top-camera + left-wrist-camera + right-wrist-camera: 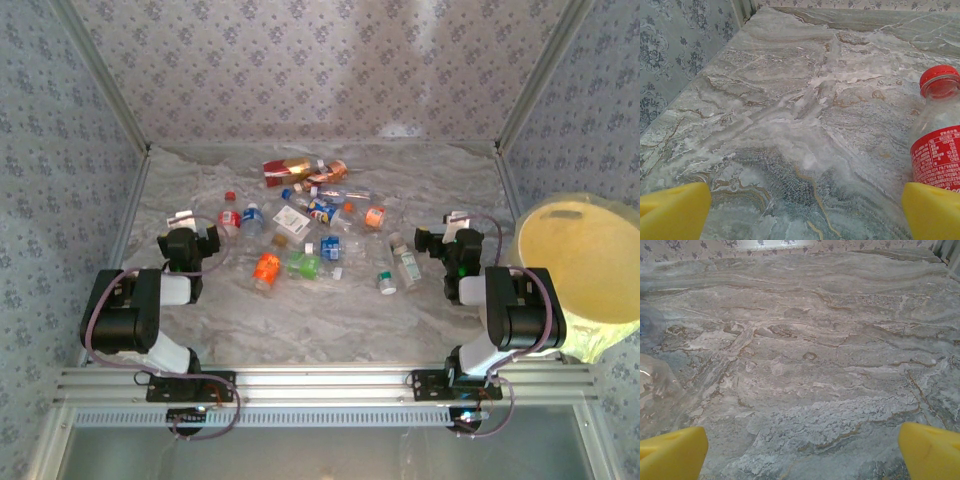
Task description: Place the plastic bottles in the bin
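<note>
Your left gripper [802, 215] and right gripper [802, 455] both have their jaws spread wide and empty. The risk is the red-capped bottle [938, 135]: it sits just outside the left gripper's right-hand pad, so closing from here would likely miss it or knock it rolling across the tabletop [790, 100]. The left wrist view tells you that near offset, whereas the top view gives you the plastic bottles [310, 225] scattered mid-tabletop and the bin [545, 215] off beside the right arm.
</note>
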Available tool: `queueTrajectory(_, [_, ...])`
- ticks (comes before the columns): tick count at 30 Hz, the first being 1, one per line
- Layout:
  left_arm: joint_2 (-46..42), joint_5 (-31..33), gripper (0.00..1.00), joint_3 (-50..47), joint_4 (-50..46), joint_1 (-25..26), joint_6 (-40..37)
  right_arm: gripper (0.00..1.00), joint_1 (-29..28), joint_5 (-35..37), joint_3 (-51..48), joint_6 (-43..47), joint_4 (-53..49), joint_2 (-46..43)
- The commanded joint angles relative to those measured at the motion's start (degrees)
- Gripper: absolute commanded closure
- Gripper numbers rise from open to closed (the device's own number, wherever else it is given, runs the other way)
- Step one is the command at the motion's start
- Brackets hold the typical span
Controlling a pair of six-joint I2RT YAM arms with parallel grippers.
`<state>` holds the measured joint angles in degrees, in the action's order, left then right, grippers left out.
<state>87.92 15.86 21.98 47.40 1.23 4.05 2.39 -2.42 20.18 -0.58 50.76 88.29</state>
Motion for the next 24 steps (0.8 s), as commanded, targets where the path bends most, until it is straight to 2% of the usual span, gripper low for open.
queueTrajectory(1, [-0.1,-0.5,0.02,0.3,1.9,0.0,-0.4,0.00,0.6,-0.6,1.4,-0.8,-1.0,0.2])
queueTrajectory(6, [-0.3,-0.5,0.02,0.1,2.3,0.0,-0.5,0.00,0.5,-1.5,1.3,-0.5,-1.4,-0.8])
queueTrajectory(8, [-2.8,-1.4,0.02,1.8,-2.6,-0.1,-0.5,0.00,0.0,-0.9,3.0,0.7,-6.7,-4.1])
queueTrajectory(11, [-7.7,-2.1,0.02,6.7,-15.4,-0.1,-1.3,0.00,-1.4,0.6,7.0,2.4,-17.8,-9.5])
queueTrajectory(14, [-11.5,0.1,0.02,6.8,-17.0,0.5,-0.8,0.00,-4.1,2.0,9.7,3.7,-22.1,-12.5])
queueTrajectory(16, [-14.0,2.0,0.02,6.9,-18.9,0.6,1.2,0.00,-5.5,2.2,11.9,2.6,-24.5,-13.1])
queueTrajectory(19, [-17.4,4.2,0.02,9.5,-27.1,0.9,6.0,0.00,-8.0,2.8,16.9,-1.3,-32.4,-12.5])
queueTrajectory(22, [-20.0,4.6,0.02,12.7,-37.5,0.8,13.5,0.00,-9.5,1.5,23.4,-8.9,-46.7,-10.8])
queueTrajectory(24, [-20.6,2.6,0.02,15.6,-44.5,0.8,16.1,0.00,-10.2,1.4,26.4,-11.9,-54.1,-9.4])
